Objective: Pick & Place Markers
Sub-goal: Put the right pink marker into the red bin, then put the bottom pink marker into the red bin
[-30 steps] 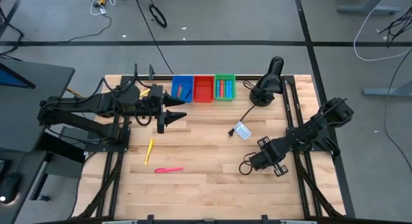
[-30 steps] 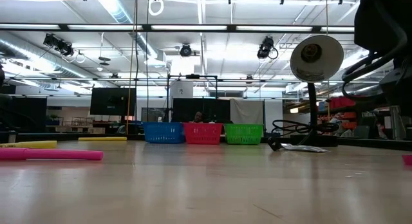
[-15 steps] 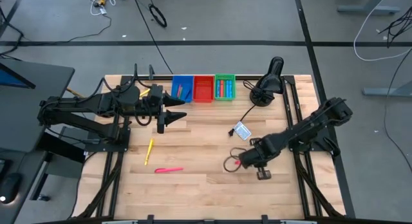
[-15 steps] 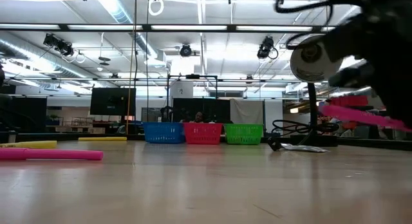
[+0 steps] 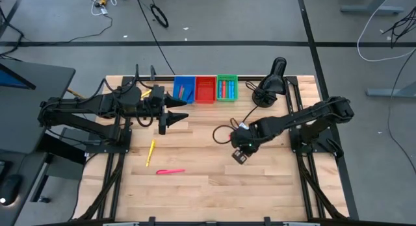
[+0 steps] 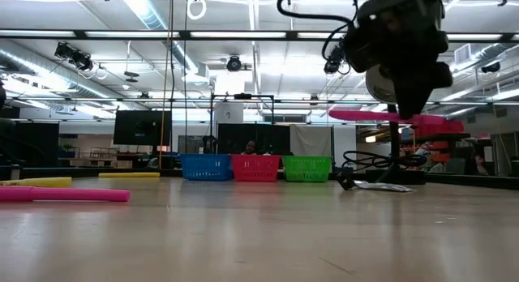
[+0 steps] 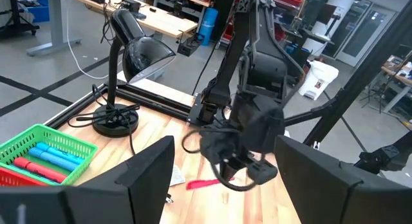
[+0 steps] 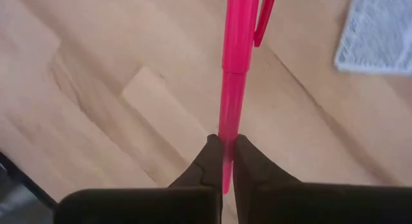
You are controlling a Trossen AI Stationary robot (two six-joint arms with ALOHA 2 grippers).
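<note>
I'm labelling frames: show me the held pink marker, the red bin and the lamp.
held pink marker point(image 8: 232, 89), right wrist view, mid-barrel above the right pincer's fingertips.
red bin point(image 5: 206, 89), high view, bare floor.
lamp point(image 7: 147, 56), left wrist view, shade.

No legible text, label, brand, number or sign in any view — markings, if present, cannot be read.

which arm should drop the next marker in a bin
Right. The right gripper is shut on a pink marker, held level above the table near mid-table. The left gripper sits by the blue bin, open, holding nothing visible; the yellow marker lies on the wood.
</note>
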